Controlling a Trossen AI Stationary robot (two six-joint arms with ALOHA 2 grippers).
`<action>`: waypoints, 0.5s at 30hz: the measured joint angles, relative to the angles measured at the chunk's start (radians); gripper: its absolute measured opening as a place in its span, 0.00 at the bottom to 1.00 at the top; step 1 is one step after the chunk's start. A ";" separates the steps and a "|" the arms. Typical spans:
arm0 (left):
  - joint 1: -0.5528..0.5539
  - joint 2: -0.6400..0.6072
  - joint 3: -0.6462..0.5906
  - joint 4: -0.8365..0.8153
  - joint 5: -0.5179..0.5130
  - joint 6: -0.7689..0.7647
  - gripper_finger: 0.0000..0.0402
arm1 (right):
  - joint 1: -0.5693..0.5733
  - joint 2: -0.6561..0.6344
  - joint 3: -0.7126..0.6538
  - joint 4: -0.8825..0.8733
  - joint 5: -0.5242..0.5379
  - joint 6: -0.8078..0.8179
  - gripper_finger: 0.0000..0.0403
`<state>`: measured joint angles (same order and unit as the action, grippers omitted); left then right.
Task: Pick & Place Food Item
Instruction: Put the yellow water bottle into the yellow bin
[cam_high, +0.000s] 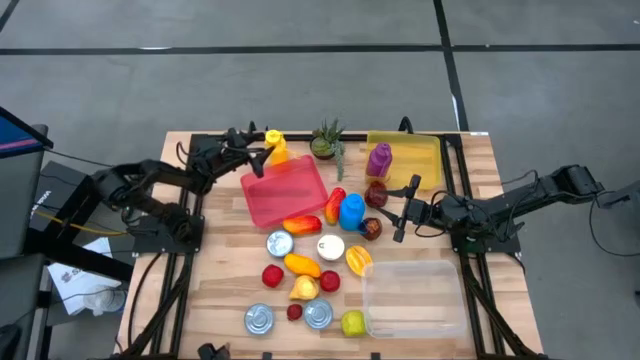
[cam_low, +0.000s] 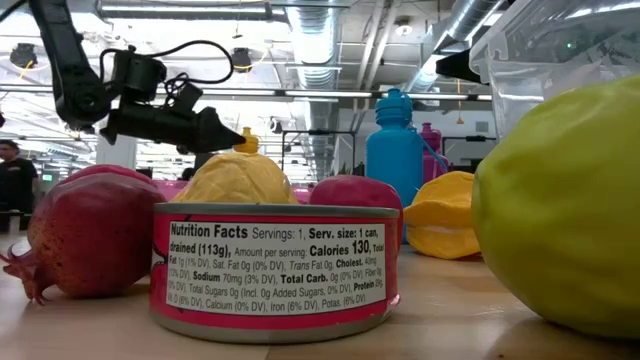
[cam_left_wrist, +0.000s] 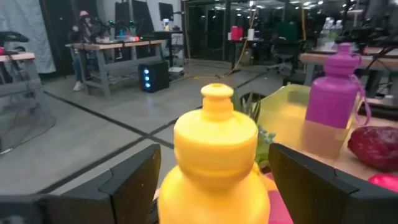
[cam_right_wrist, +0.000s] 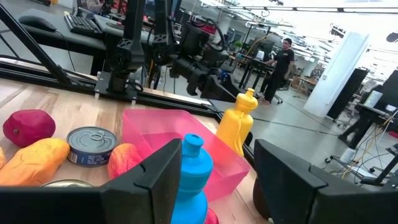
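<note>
1. Two dark arms reach over a wooden table (cam_high: 200, 300) covered with toy food
2. The left gripper (cam_high: 258, 150) is at the far side of the table, right by the yellow bottle (cam_high: 274, 146)
3. Its fingers (cam_left_wrist: 134, 180) are spread wide, one on each side of the yellow bottle (cam_left_wrist: 214, 162), and I cannot tell if they touch it
4. The yellow bottle stands upright at the far edge of the pink tray (cam_high: 285, 192)
5. The right gripper (cam_high: 405, 208) is near the middle of the table, just beside the blue bottle (cam_high: 351, 211) and a dark red fruit (cam_high: 371, 228)
6. Its fingers (cam_right_wrist: 149, 180) are about half open, with the blue bottle (cam_right_wrist: 189, 177) in front of them, and they hold nothing
7. A purple bottle (cam_high: 379, 160) stands in the yellow tray (cam_high: 425, 150)
8. A clear box (cam_high: 415, 297) sits at the near right side
9. Four cans (cam_high: 318, 314), a green fruit (cam_high: 352, 323) and more fruit lie between the trays and the near edge
10. A small plant (cam_high: 325, 140) stands at the far edge
</note>
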<state>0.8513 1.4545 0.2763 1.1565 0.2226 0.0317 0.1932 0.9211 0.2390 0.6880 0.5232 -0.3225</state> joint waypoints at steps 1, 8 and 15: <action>0.000 0.009 0.009 0.002 0.009 -0.007 0.73 | 0.000 0.000 0.000 0.000 0.000 0.000 0.48; 0.000 0.065 0.059 0.005 0.013 -0.011 0.73 | -0.013 0.000 0.000 0.000 0.000 0.001 0.48; 0.000 0.092 0.081 0.005 0.012 -0.011 0.73 | -0.013 0.000 0.000 -0.001 0.000 0.001 0.47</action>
<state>0.8513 1.5466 0.3575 1.1611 0.2349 0.0210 0.1802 0.9215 0.2390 0.6868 0.5236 -0.3218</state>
